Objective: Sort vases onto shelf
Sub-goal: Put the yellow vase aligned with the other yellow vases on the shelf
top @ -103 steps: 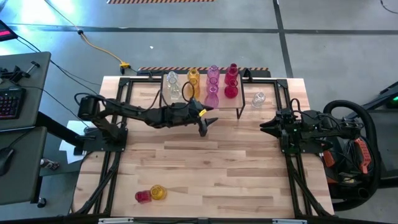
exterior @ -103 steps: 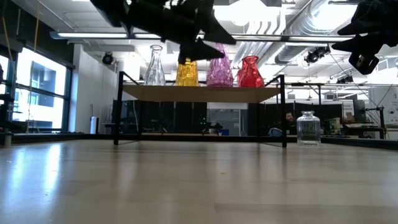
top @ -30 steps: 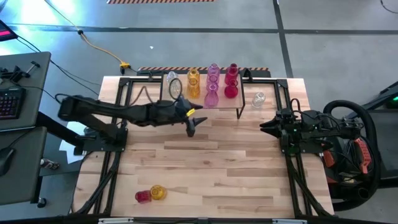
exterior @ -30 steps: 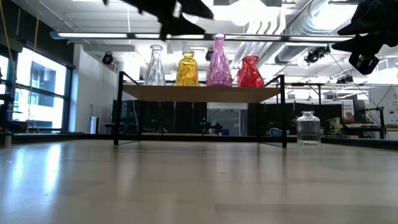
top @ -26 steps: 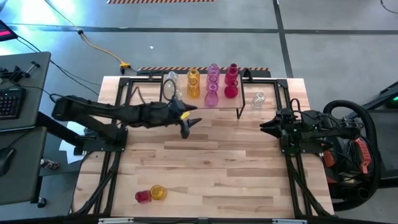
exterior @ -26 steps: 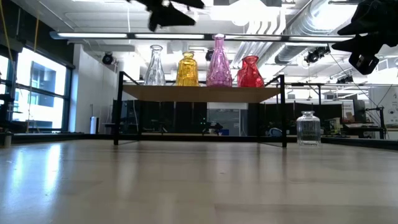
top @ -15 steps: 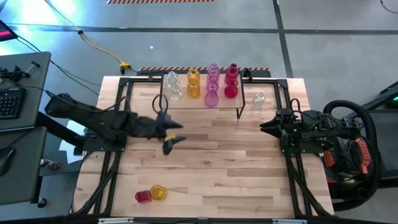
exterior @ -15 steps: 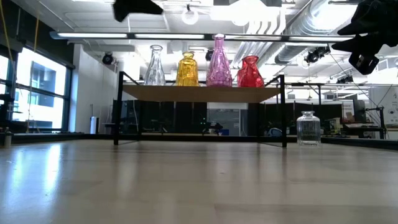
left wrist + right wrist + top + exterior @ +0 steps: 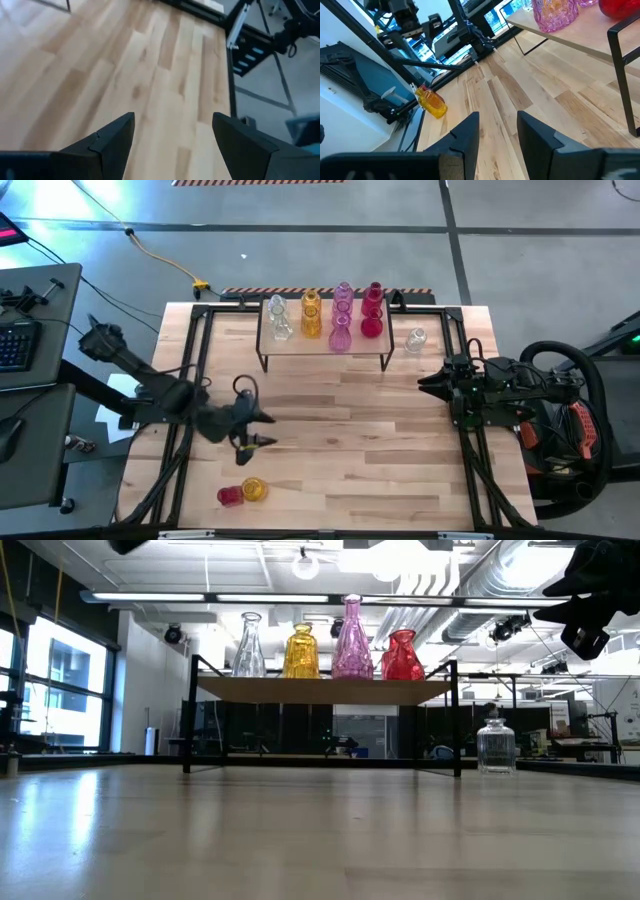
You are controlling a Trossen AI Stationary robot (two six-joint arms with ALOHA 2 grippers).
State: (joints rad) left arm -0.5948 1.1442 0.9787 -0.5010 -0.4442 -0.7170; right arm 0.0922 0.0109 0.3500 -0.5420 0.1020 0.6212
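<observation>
Tabletop (image 9: 350,440) of light wood planks is filling the high view, w/ a black frame on top of it. Shelf (image 9: 322,345) is standing at the far edge, centre, carrying vases in colour order L to R: clear vases (image 9: 278,318), amber vase (image 9: 310,313), pink vases (image 9: 341,318), red vases (image 9: 372,312). High view is showing two deep per colour for clear, pink and red; low view is showing only one row of four on the shelf top (image 9: 322,690): clear (image 9: 249,645), amber (image 9: 301,652), pink (image 9: 352,638), red (image 9: 402,656).

Left arm is reaching over the near-left part of the table; left gripper (image 9: 250,430) is hanging above bare wood, fingers apart, nothing between them. Left wrist view is confirming that: two dark fingers (image 9: 112,137) spread, only planks beyond. Low view is catching just a dark scrap of this arm at its top-left corner.

Right arm is waiting at the table's right edge; right gripper (image 9: 424,385) is pointing inward, fingers (image 9: 465,132) standing a little apart, gripping nothing.

Small clear jar-like vase (image 9: 416,338) is standing on the table just right of the shelf; low view is showing it upright (image 9: 495,747) beside the shelf leg.

Near-left corner: red vase (image 9: 229,495) and amber vase (image 9: 254,489) are standing side by side, touching. Only the high view is showing both; right wrist view is catching the amber one (image 9: 431,102) far off. Low view isn't showing them.

No readable writing anywhere.
</observation>
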